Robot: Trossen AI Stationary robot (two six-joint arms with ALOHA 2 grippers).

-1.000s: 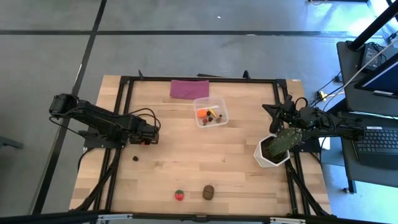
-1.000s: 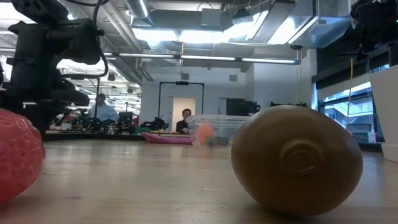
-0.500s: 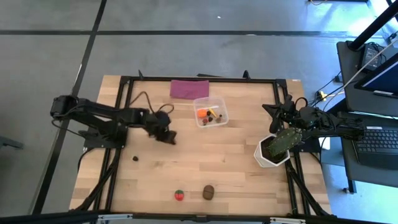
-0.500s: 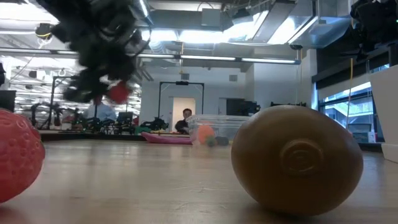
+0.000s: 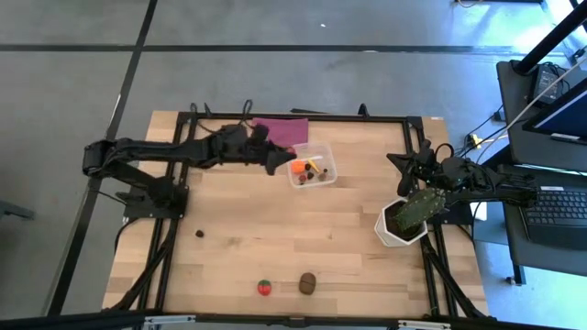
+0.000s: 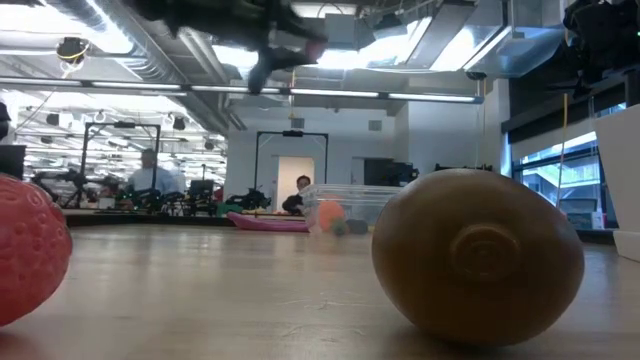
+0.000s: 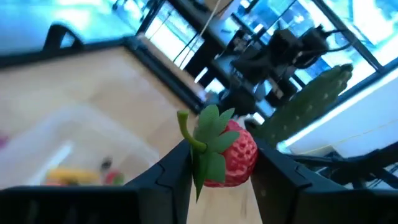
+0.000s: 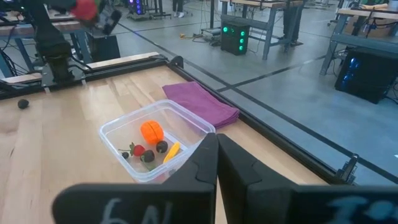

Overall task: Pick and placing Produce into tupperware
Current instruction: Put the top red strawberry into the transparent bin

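Note:
My left gripper point(image 5: 275, 163) hangs high over the table beside the left rim of the clear square tupperware point(image 5: 310, 165), shut on a red strawberry with a green top point(image 7: 239, 152). The tupperware point(image 8: 155, 146) holds an orange ball point(image 8: 152, 131), a yellow banana piece, red pieces and dark bits. A second strawberry point(image 5: 265, 288) and a brown oval lump point(image 5: 307, 283) rest on the table near its near edge. A small dark bit point(image 5: 199, 234) lies left of the middle. My right gripper point(image 8: 216, 152) waits shut at the right edge, by the white pot. My left gripper pinches the strawberry's red body point(image 7: 245, 155) between its two fingers point(image 7: 177, 171), one on each side. The green leafy top point(image 7: 208, 134) sticks out sideways past one finger. The strawberry is lifted clear of the table.
A flat purple cloth point(image 5: 280, 131) lies at the far edge, just behind the tupperware. A white pot with a green cactus-like plant point(image 5: 408, 220) stands at the right edge. The black frame rail point(image 5: 293, 117) borders the table. People sit far off in the room point(image 6: 150, 175).
My left gripper has risen from low over the left middle of the table and swung right and toward the far edge, up to the tupperware's left rim, carrying the strawberry clear of the table. The right arm kept still.

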